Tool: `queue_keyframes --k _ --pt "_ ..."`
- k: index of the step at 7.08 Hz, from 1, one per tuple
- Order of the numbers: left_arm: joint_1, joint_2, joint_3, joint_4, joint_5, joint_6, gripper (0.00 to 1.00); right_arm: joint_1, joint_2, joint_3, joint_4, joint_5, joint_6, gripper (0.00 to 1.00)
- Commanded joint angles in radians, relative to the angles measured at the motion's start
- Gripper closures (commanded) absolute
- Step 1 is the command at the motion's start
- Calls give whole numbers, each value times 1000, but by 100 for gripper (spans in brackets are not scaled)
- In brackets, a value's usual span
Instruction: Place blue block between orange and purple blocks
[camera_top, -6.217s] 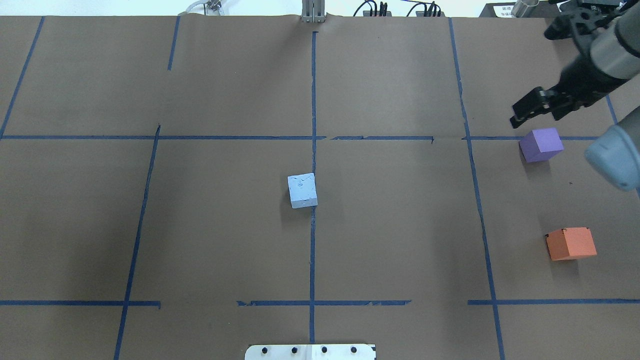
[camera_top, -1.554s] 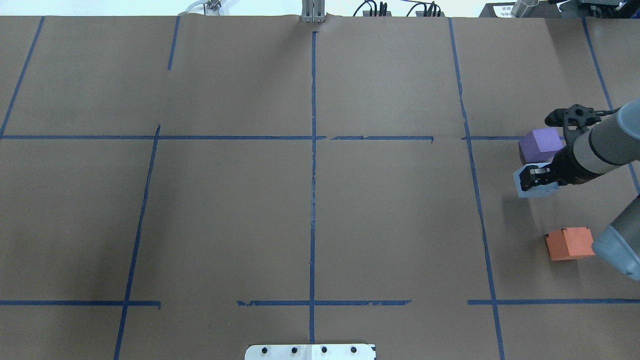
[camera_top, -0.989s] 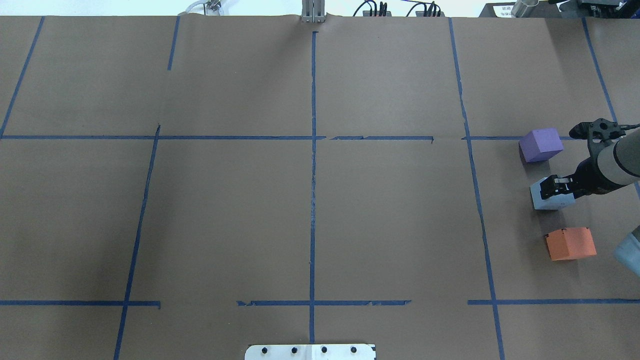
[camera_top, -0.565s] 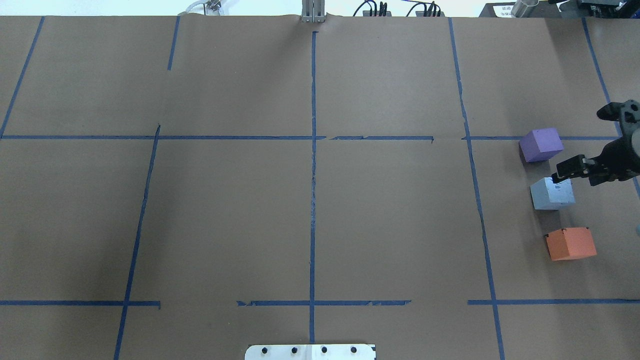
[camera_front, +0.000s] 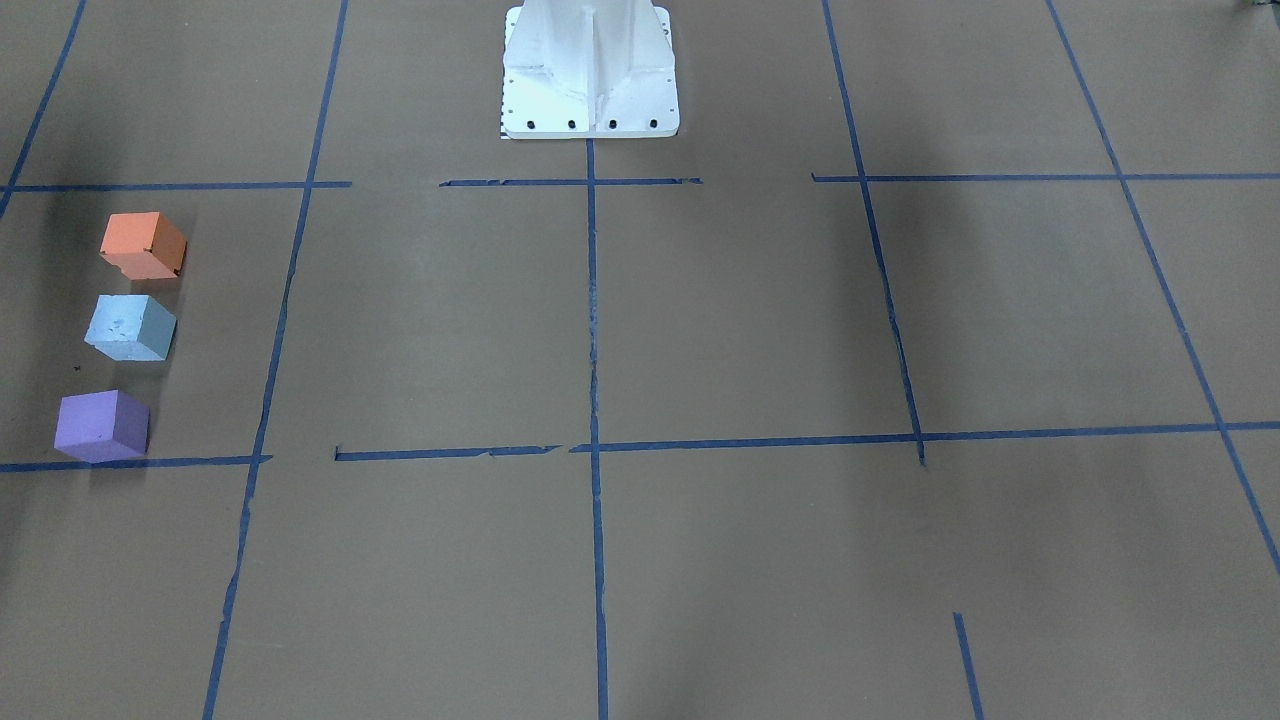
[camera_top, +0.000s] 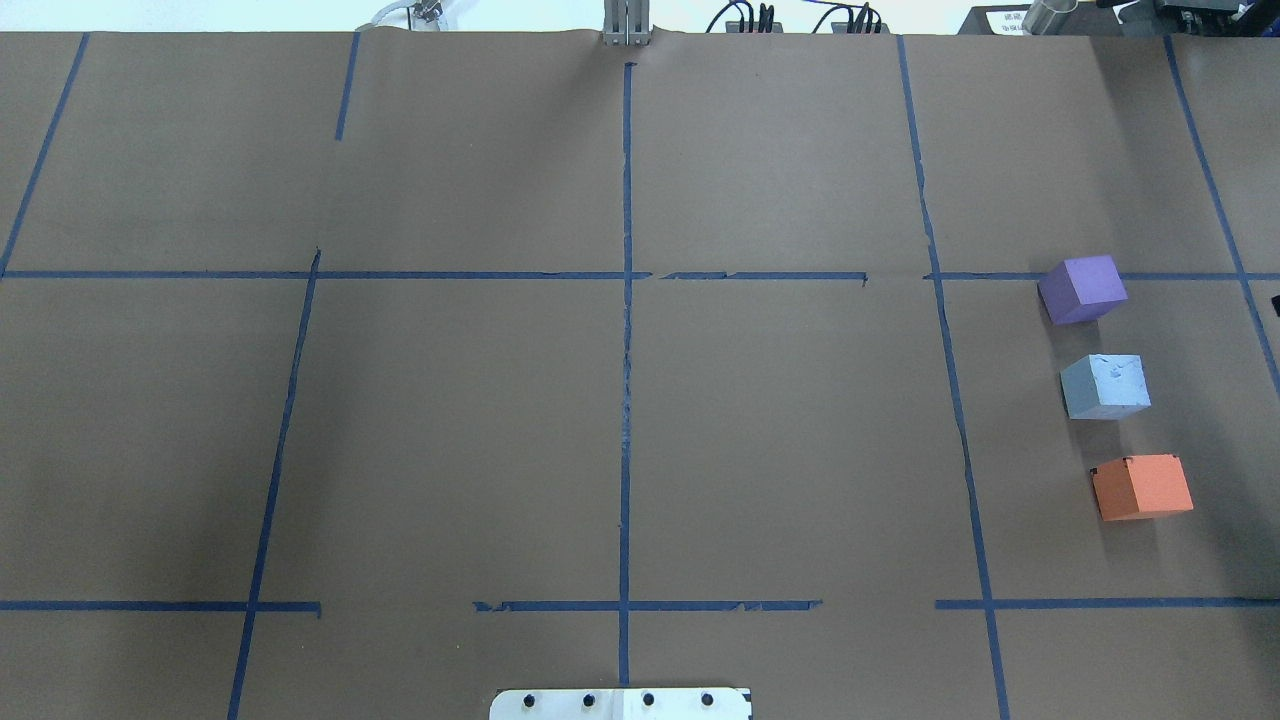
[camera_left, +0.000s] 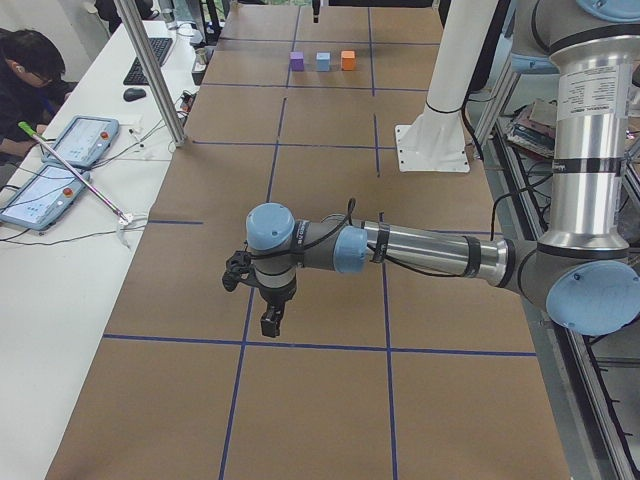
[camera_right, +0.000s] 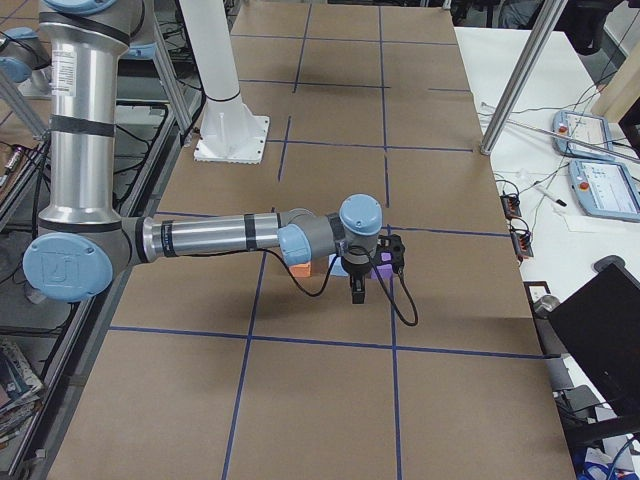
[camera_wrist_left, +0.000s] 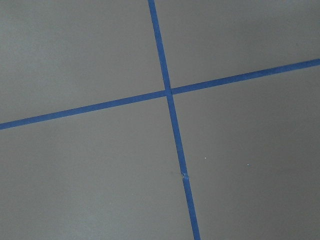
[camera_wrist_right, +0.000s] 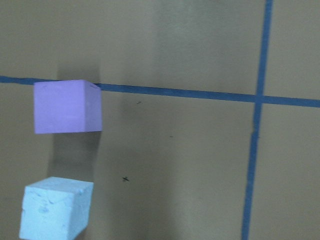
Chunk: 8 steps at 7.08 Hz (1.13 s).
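The blue block (camera_top: 1105, 386) sits free on the brown paper, between the purple block (camera_top: 1082, 289) and the orange block (camera_top: 1142, 487), in a loose row at the table's right end, apart from both. The same row shows in the front view: orange block (camera_front: 143, 245), blue block (camera_front: 130, 327), purple block (camera_front: 101, 425). The right wrist view shows the purple block (camera_wrist_right: 67, 106) and blue block (camera_wrist_right: 56, 209), no fingers. My right gripper (camera_right: 358, 290) hangs beside the row; I cannot tell its state. My left gripper (camera_left: 270, 322) hangs over bare paper at the other end; I cannot tell its state.
The white post stands at the table's near middle. Blue tape lines (camera_top: 626, 330) grid the brown paper. A side table with tablets (camera_left: 60, 160), a metal pole (camera_left: 150, 70) and a seated operator (camera_left: 25, 70) flank the table.
My right gripper carried the blue block in between the purple and orange blocks, let go of it, and drew back to the right, out of the overhead view.
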Motion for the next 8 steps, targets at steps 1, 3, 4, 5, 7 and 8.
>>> queue_keyframes --k 1,3,4,5,7,8 --pt "-2 5 12 15 0 26 0 125 -69 26 -161 -16 -256 0" --pt "-6 11 -4 -6 -1 22 0 127 -89 29 -150 -17 -253 0" --pt "-12 14 15 -6 0 20 0 125 -88 27 -147 -19 -251 0" --pt "-14 40 -4 7 7 17 0 125 -89 24 -126 -19 -248 0" --pt "-12 80 -9 1 14 21 0 125 -103 23 -89 -19 -250 0" --pt "-12 86 -8 -2 13 23 0 125 -111 23 -86 -17 -248 0"
